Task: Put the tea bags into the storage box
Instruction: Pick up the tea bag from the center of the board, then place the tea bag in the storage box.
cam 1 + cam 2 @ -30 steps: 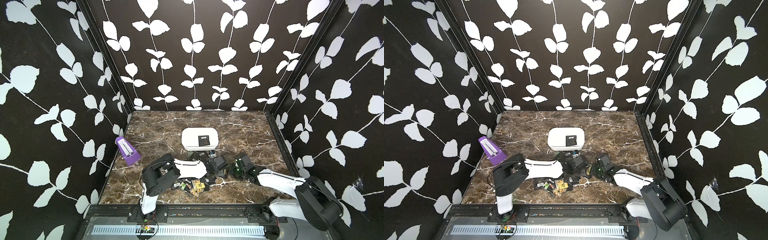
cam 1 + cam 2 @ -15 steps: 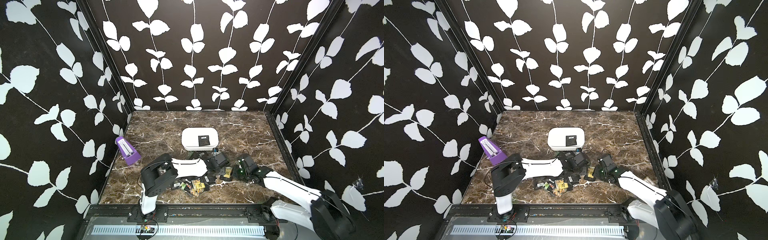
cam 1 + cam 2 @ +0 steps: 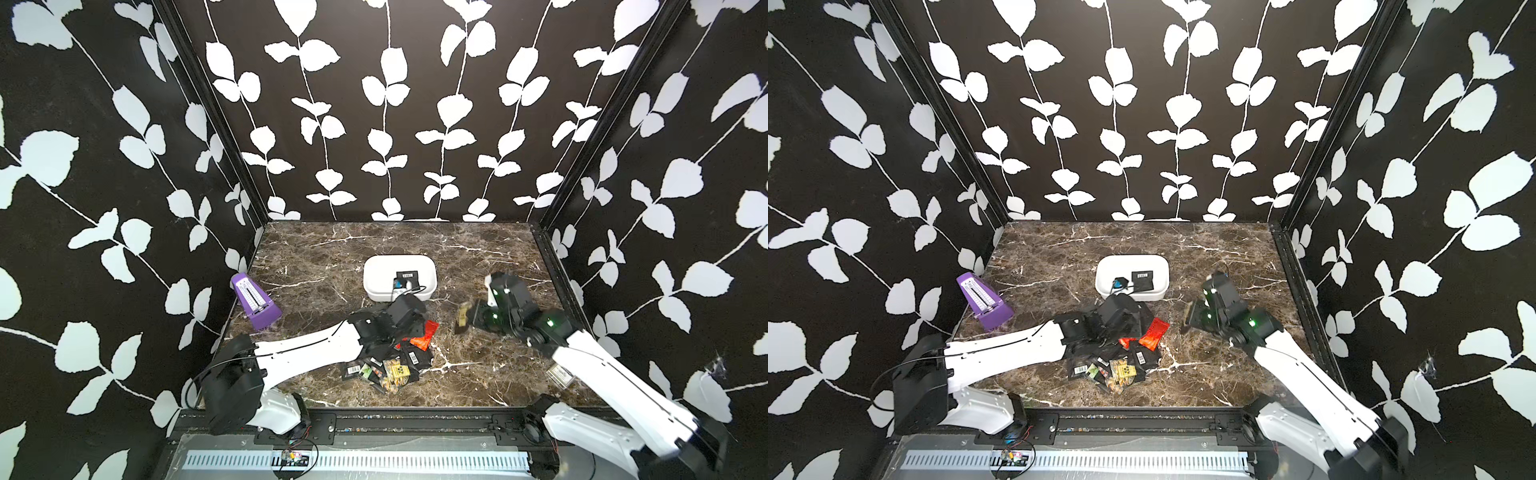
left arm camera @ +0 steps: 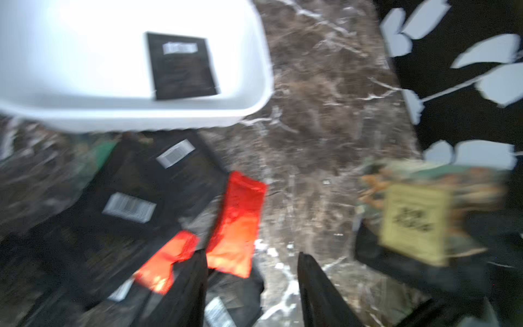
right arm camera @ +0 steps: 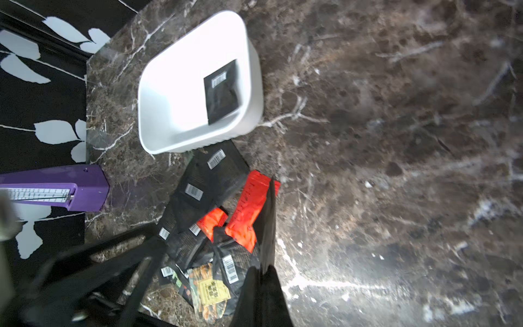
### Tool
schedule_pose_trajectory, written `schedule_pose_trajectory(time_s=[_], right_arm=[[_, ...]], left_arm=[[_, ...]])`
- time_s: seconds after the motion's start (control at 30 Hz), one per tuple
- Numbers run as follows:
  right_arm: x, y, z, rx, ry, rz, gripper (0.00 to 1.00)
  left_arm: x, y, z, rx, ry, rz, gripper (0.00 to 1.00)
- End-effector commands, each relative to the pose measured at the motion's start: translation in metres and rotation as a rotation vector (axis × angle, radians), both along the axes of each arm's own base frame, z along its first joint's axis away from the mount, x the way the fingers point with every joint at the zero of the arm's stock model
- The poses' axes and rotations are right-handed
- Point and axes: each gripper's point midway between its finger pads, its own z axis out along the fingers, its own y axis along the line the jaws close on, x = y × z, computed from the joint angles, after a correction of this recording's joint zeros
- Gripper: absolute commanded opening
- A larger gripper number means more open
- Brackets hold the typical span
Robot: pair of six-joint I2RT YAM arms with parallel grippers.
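Note:
The white storage box (image 3: 374, 286) (image 3: 1106, 286) (image 4: 249, 70) (image 5: 158, 113) stands mid-table with one black tea bag (image 3: 407, 276) (image 3: 1142, 278) (image 4: 181, 68) (image 5: 222, 93) lying inside. A pile of tea bags (image 3: 390, 365) (image 3: 1117, 365) (image 5: 198, 198), black, orange-red (image 4: 235, 220) and yellow, lies in front of it. My left gripper (image 3: 409, 318) (image 4: 252, 254) hangs open over the pile's back edge, with nothing between its fingers. My right gripper (image 3: 478, 318) (image 3: 1204, 318) (image 5: 266, 283), right of the pile, is shut on a yellow-labelled tea bag (image 3: 462, 318) (image 4: 416, 223), edge-on in the right wrist view.
A purple metronome (image 3: 255, 301) (image 3: 984, 305) (image 5: 56, 189) stands at the left table edge. A small pale box (image 3: 561, 376) lies partly under my right arm. Black leaf-patterned walls close in three sides. Bare marble stretches right of the pile and behind the box.
My left gripper has opened and shifted slightly toward the storage box. My right gripper has lifted a yellow-labelled tea bag up and away from the pile.

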Motion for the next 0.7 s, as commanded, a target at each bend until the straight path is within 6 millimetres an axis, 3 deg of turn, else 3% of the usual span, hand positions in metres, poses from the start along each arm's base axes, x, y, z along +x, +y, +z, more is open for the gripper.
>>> schedule_pose_trajectory(time_s=[0.0,0.27,0.47,0.67], right_arm=[[0.025,0.027,0.021,0.01,-0.028,0.068,0.0],[0.113,0.084,0.039,0.004,-0.076,0.073,0.0],[0.168,0.127,0.022,0.027,-0.052,0.076,0.0],[0.2,0.15,-0.004,-0.011,-0.003,0.083,0.0]], left_arm=[[-0.004,0.03,-0.019,0.045,0.028,0.051,0.54],[-0.01,0.054,-0.03,0.005,0.011,0.109,0.64],[-0.013,0.066,-0.029,0.012,0.001,0.13,0.68],[-0.01,0.081,-0.025,0.025,-0.042,0.17,0.7]])
